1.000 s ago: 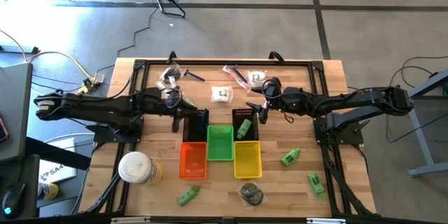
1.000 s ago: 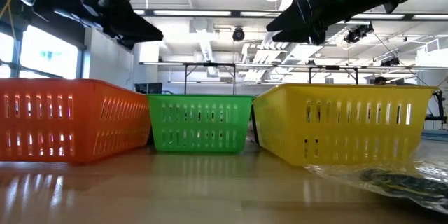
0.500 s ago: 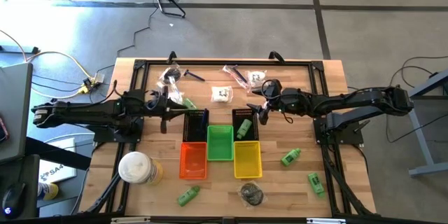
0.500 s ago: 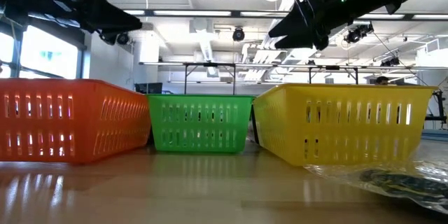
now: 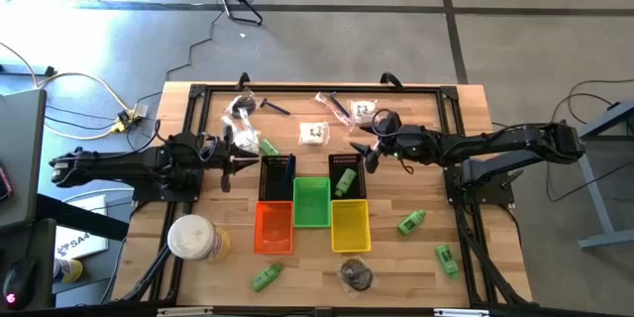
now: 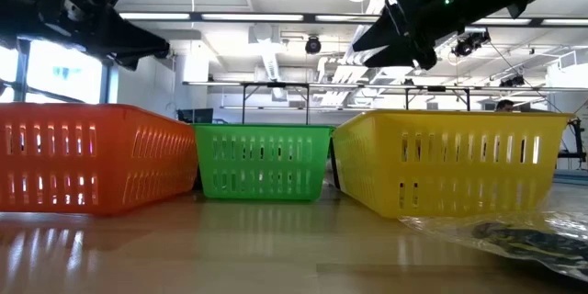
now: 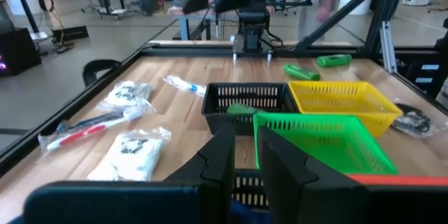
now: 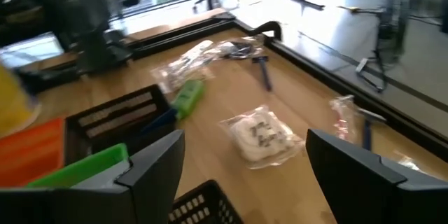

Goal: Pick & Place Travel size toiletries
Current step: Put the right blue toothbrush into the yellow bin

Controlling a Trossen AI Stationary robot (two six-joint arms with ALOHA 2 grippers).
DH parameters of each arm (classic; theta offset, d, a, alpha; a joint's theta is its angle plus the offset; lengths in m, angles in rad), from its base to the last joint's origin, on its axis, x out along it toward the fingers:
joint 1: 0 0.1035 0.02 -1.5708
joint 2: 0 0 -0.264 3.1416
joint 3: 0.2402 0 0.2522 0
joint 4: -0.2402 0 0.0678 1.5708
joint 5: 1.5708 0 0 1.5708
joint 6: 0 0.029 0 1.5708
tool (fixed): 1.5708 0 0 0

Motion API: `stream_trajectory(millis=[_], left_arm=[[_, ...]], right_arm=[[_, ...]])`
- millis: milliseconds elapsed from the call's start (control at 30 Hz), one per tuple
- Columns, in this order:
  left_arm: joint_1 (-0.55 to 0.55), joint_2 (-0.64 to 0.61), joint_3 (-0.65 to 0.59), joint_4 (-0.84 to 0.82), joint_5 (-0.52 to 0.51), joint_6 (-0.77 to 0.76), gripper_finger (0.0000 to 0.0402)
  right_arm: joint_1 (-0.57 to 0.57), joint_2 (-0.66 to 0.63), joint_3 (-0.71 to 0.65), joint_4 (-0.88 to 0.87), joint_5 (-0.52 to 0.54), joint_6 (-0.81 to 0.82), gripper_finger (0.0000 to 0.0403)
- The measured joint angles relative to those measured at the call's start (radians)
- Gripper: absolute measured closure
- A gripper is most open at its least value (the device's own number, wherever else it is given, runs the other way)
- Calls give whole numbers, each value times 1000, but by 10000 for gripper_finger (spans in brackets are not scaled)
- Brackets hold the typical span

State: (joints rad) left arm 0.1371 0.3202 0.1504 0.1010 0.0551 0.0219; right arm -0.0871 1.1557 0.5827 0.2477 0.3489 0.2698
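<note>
The travel size toiletries lie scattered. A green tube (image 5: 267, 146), clear-wrapped white pieces (image 5: 314, 133) (image 5: 364, 111) and wrapped sticks (image 5: 334, 106) lie flat at the far side. Green bottles (image 5: 412, 221) (image 5: 265, 276) lie near the front. One more green bottle (image 5: 345, 180) lies in the right black basket (image 5: 347, 163). My left gripper (image 5: 248, 158) (image 7: 245, 147) hangs level just left of the left black basket (image 5: 276, 176), a narrow empty gap between its fingers. My right gripper (image 5: 369, 156) (image 8: 245, 154) hovers wide open over the right black basket's far edge, holding nothing.
The green (image 5: 311, 201), orange (image 5: 273, 226) and yellow (image 5: 349, 226) baskets stand side by side in front of the black ones. A round white-and-yellow container (image 5: 193, 238) stands front left. A dark piece in clear wrap (image 5: 357, 274) lies at the front edge. A black frame (image 5: 317, 88) rims the table.
My left gripper has drawn back from over the left black basket toward the table's left edge, staying at the same height, its narrow gap unchanged. My right gripper has kept its place, wide open.
</note>
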Motion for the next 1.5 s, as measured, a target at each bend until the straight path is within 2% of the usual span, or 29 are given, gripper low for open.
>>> stream_trajectory(millis=[167, 467, 667, 933, 1267, 1500], left_arm=[[0, -12, -16, 0, -1, 0, 341], [0, -11, -16, -5, -4, 0, 341], [0, -11, -16, -23, -4, 0, 341], [0, -11, -16, -24, -13, 0, 341], [0, -11, -15, -42, -15, 0, 341], [0, -11, -15, -49, -16, -1, 341]], right_arm=[[0, 0, 0, -2, 94, 64, 113], [22, 0, 0, -12, 162, 134, 113], [51, 0, 3, -22, 251, 167, 113], [56, 11, 124, -379, 396, 374, 113], [6, 45, 130, -585, 405, 667, 113], [-38, 165, 130, -579, 352, 739, 113]])
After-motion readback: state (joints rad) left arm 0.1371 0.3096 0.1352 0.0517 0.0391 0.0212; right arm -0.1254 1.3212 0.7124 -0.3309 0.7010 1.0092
